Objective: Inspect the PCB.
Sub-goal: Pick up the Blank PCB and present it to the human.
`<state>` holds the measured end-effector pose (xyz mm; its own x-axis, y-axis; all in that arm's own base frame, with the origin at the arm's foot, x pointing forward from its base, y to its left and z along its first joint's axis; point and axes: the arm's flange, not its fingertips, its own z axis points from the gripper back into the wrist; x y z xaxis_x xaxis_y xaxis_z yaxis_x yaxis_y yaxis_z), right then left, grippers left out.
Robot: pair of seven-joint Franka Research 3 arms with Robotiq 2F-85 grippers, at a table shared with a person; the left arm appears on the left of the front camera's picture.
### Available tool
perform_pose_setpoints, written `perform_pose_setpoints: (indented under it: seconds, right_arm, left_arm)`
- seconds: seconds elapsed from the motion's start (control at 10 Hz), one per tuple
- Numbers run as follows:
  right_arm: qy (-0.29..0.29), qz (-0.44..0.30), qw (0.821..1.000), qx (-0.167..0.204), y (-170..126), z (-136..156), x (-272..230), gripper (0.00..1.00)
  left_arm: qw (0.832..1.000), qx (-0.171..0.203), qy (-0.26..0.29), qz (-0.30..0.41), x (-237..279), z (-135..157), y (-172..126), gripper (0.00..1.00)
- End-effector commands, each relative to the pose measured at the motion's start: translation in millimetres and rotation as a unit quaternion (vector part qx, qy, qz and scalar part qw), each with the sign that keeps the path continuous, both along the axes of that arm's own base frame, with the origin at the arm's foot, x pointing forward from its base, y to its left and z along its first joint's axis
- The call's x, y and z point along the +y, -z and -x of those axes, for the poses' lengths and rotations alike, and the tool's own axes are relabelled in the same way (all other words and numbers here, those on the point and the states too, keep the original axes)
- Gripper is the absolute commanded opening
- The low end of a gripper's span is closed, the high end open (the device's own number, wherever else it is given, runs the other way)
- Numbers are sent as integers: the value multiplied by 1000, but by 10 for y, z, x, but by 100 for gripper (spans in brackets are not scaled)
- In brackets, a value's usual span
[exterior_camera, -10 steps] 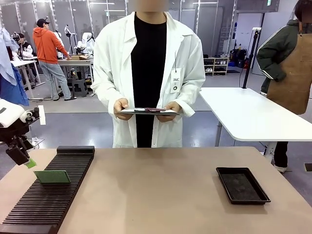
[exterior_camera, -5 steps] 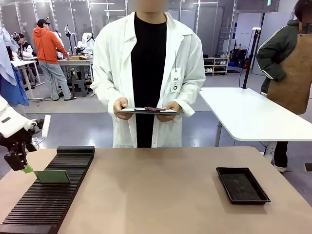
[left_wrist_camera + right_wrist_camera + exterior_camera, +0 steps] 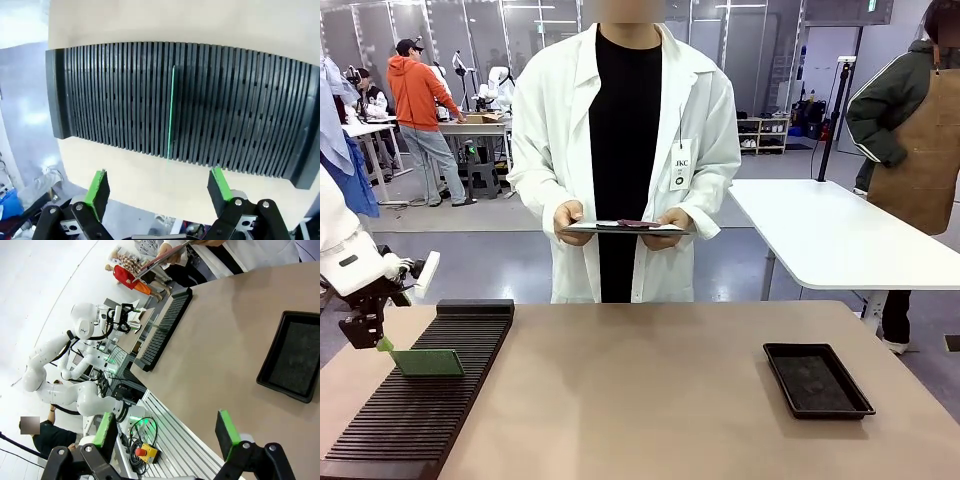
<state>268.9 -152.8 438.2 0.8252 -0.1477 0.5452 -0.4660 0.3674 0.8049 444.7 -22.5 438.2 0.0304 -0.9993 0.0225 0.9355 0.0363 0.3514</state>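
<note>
The PCB (image 3: 427,362), a small green board, stands on edge in a slot of the black slotted rack (image 3: 420,410) at the table's left. In the left wrist view it is a thin green line (image 3: 171,112) across the rack (image 3: 240,110). My left gripper (image 3: 378,340) hangs just above the PCB's left end and is open, its green pads (image 3: 97,186) wide apart with nothing between them. My right gripper (image 3: 167,432) is open too, high over the table's near right side and holding nothing.
A shallow black tray (image 3: 817,380) lies at the table's right and also appears in the right wrist view (image 3: 295,362). A person in a white coat stands at the far edge holding a clipboard (image 3: 625,228) in both hands. A white table (image 3: 840,235) stands behind.
My left gripper has dropped a little and drawn closer to the PCB's left end while the wrist turned. The PCB, tray and person are as before.
</note>
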Motion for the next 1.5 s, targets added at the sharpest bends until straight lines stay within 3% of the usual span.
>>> perform_pose_setpoints:
  seconds: [0.0,0.6,0.9,1.0,1.1,1.2,1.3,1.4]
  right_arm:
    - [-2,-4,1000,-8,-19,-4,-13,100]
    - [-2,-4,1000,-8,-19,-4,-13,100]
    - [-2,-4,1000,-8,-19,-4,-13,100]
    - [-2,-4,1000,-8,-19,-4,-13,100]
    - [-2,-4,1000,-8,-19,-4,-13,100]
    - [-2,-4,1000,-8,-19,-4,-13,100]
    - [-2,-4,1000,-8,-19,-4,-13,100]
    - [-2,-4,1000,-8,-19,-4,-13,100]
  left_arm:
    - [1000,3,9,-27,-5,-153,170,100]
    - [998,26,24,-56,-118,-339,672,100]
    - [998,39,29,-41,-103,-379,721,100]
    - [998,46,31,-35,-100,-419,748,91]
    - [997,57,27,-36,-89,-462,812,76]
    - [997,62,21,-38,-70,-493,837,40]
    - [997,73,20,-33,-54,-521,839,16]
    - [996,74,18,-38,-45,-548,841,0]
